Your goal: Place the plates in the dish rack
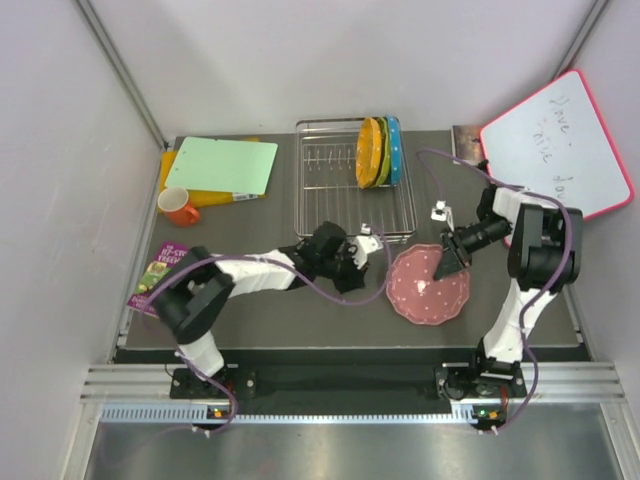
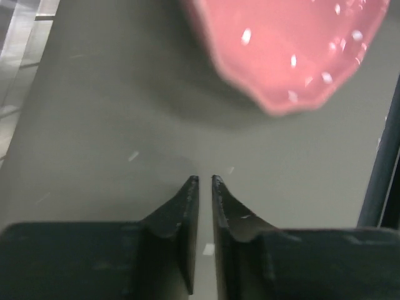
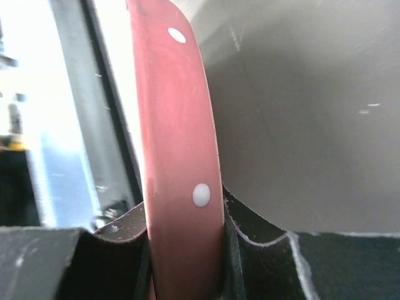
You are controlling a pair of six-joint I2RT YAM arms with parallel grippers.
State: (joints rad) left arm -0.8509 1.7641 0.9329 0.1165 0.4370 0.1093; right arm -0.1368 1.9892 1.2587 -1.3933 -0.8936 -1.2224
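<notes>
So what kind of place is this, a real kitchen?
Probably not. It looks like a robot lab booth: plain white walls box in one dark table, the left arm and right arm are bolted at its edge, and a dish rack stands on it.

- White links and black joints are making up the left arm (image 1: pixel 255 270).
- The right arm (image 1: pixel 515 310) is showing the same colours.
- Purple cables (image 1: pixel 340 300) are running along both.
- Matte black left fingers (image 2: pixel 175 219) are tapering to thin tips.

Pale green cutting board (image 1: pixel 222 165) and orange cup (image 1: pixel 179 206) sat way left of the left fingers (image 1: pixel 378 246); pink-framed whiteboard (image 1: pixel 556 145) beyond the right fingers (image 1: pixel 447 262).
</notes>
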